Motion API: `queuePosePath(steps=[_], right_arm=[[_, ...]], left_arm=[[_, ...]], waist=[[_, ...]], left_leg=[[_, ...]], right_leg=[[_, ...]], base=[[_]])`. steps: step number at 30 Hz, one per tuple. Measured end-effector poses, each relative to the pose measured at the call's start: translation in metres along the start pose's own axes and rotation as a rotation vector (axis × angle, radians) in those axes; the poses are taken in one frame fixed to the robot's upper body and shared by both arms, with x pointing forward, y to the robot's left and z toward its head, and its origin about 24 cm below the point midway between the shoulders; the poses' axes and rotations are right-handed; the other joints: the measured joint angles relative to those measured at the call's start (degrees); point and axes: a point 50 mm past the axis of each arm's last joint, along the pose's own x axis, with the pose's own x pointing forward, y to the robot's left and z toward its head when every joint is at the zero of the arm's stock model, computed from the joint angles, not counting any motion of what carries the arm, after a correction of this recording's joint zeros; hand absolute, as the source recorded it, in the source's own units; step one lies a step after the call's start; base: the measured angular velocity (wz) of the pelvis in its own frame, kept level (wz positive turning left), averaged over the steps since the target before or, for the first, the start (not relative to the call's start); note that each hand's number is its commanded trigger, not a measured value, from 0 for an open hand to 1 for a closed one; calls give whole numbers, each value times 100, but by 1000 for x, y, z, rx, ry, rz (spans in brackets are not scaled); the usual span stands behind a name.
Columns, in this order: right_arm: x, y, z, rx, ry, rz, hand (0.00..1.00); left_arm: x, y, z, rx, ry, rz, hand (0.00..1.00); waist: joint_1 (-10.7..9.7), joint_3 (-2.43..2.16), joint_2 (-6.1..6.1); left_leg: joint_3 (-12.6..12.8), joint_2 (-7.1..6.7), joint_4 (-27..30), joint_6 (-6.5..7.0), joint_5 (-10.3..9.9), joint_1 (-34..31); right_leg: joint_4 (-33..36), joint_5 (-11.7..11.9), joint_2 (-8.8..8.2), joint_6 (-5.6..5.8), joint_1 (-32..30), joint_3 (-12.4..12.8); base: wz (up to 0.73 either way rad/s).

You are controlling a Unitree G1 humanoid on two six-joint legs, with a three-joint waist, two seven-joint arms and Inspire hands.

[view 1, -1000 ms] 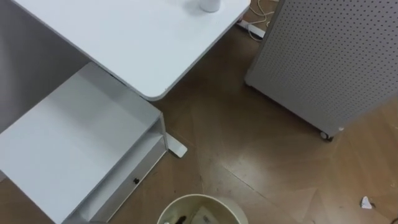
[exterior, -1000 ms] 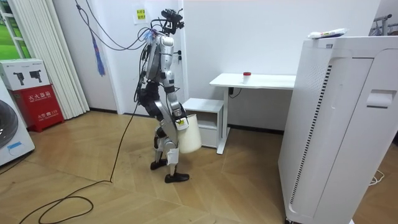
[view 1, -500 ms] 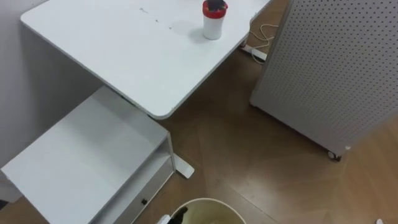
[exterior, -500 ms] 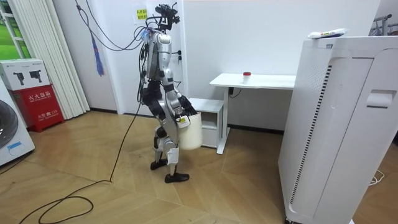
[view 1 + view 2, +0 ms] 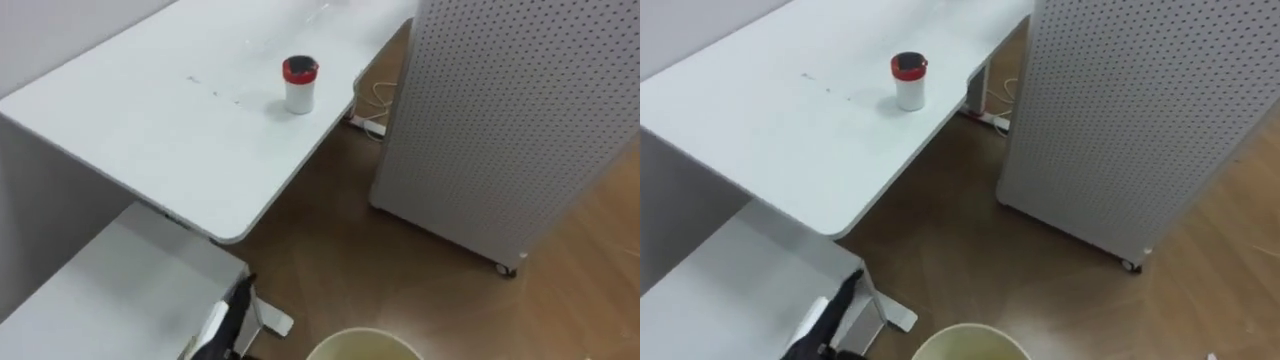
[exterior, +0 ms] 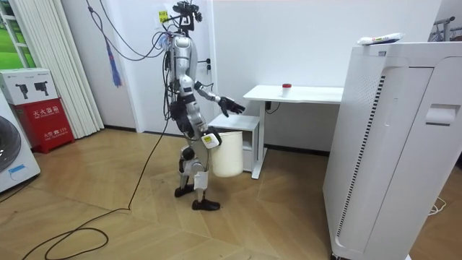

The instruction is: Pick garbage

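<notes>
red-lidded cup (image 5: 299, 85) stands near the white table (image 5: 130, 130) edge.

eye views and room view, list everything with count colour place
rectangular flat-topped desk: one, white, by the wall
small lidded cup: one, white with red lid, on the desk
low cabinet: one, white, beside the desk's end
perforated panel unit: one, grey-white, on castors right of the desk
round bin: one, cream, at the robot's right side
stacked boxes: two, white on top of red, room view's left
left hand: open, held out toward the desk
right hand: at the bin's rim
</notes>
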Motion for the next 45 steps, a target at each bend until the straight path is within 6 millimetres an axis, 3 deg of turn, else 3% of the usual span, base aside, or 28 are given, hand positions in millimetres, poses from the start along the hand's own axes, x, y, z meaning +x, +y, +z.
queuePosePath(steps=[1, 6, 12, 14, 16, 17, 18, 20, 22, 23, 24, 25, 26, 27, 28, 31, 38, 45], right_arm=[[-1, -2, -4, -9, 10, -4, 100], [-9, -11, -15, 40, 11, -29, 100], [-12, -15, -18, 43, 10, -42, 100], [-13, -16, -20, 39, 17, -41, 100], [-12, -14, -18, 28, 18, -20, 100], [-12, -13, -18, 18, 23, -14, 100], [-12, -13, -18, 14, 26, -13, 100], [-13, -16, -19, 22, 27, -28, 100], [-15, -22, -19, 18, 31, -53, 100], [-17, -26, -19, 9, 38, -69, 100], [-18, -29, -19, 3, 40, -79, 100], [-18, -31, -19, -2, 44, -95, 100], [-19, -31, -21, -5, 49, -98, 100], [-19, -32, -22, -13, 56, -105, 100], [-20, -33, -22, -12, 54, -109, 100], [-20, -33, -24, -14, 57, -111, 100], [-19, -30, -25, -31, 63, -120, 100], [-18, -28, -23, -78, 66, -116, 100]], left_arm=[[0, 3, 2, -12, -10, 30, 0], [-1, 16, 4, -22, -26, 96, 0], [-6, 19, 11, -76, -49, 121, 0], [-6, 24, 15, -93, -66, 148, 0], [-11, 34, 19, -130, -92, 209, 0], [-15, 39, 20, -155, -99, 247, 0], [-17, 41, 20, -166, -104, 262, 0], [-22, 48, 24, -201, -137, 312, 0], [-23, 49, 27, -208, -168, 333, 0], [-23, 50, 27, -210, -177, 346, 0], [-24, 50, 27, -212, -180, 354, 0], [-24, 52, 27, -211, -180, 375, 0], [-25, 52, 26, -210, -176, 386, 0], [-25, 55, 26, -208, -178, 406, 0], [-25, 56, 27, -209, -184, 423, 0], [-25, 58, 29, -221, -192, 434, 0], [-27, 63, 30, -260, -194, 477, 0], [-29, 69, 28, -251, -191, 500, 0]], waist=[[-3, -22, -36], [-27, -64, -100], [-52, -48, -108], [-50, -41, -118], [12, -46, -120], [32, -45, -117], [35, -46, -119], [21, -42, -123], [80, -29, -196], [176, -27, -201], [200, -40, -176], [232, -61, -128], [218, -91, -103], [156, -148, -86], [125, -124, -117], [84, -116, -132], [193, -38, -73], [169, -29, -80]], left_leg=[[31, 21, -37, -21, -12, 128], [63, 144, -25, -128, -75, 478], [64, 277, 331, -151, -86, 534], [9, 269, 436, -152, -86, 625], [-433, 271, 426, -155, -85, 747], [-827, 259, 510, -157, -87, 738], [-1058, 242, 612, -158, -87, 715], [-1834, 101, 953, -190, -130, 442], [-2052, -81, 861, -205, -122, 167], [-2111, -126, 724, -280, -59, 7], [-2194, -139, 634, -310, 3, -73], [-2270, -143, 540, -217, 223, -197], [-2326, -126, 533, -214, 220, -170], [-2343, -150, 424, -181, 193, -89], [-2324, -186, 323, -172, 195, 26], [-2314, -217, 185, -149, 205, 184], [-2223, -209, -94, -134, 211, 406], [-2134, -243, -114, -120, 201, 444]], right_leg=[[-4, -22, 9, -31, 107, -107], [-19, -128, 129, -84, 439, -179], [22, -268, 204, -212, 545, -175], [33, -364, 273, -252, 577, 5], [80, -411, 471, -334, 601, 425], [110, -461, 581, -394, 603, 646], [110, -467, 626, -406, 609, 760], [121, -469, 798, -460, 636, 1356], [138, -459, 801, -469, 662, 1697], [134, -433, 840, -480, 691, 1857], [134, -387, 870, -491, 706, 1895], [140, -384, 916, -482, 755, 1936], [119, -395, 927, -468, 785, 1949], [82, -421, 917, -439, 844, 1932], [46, -430, 910, -423, 884, 1941], [-137, -411, 904, -422, 1039, 1929], [-380, -414, 918, -418, 1202, 2027], [-409, -463, 903, -380, 1204, 2138]], base=[[-23], [-6], [-12], [-41], [-90], [-95], [-86], [-52], [-58], [-78], [-75], [-48], [-27], [-10], [-4], [-6], [-12], [-12]])
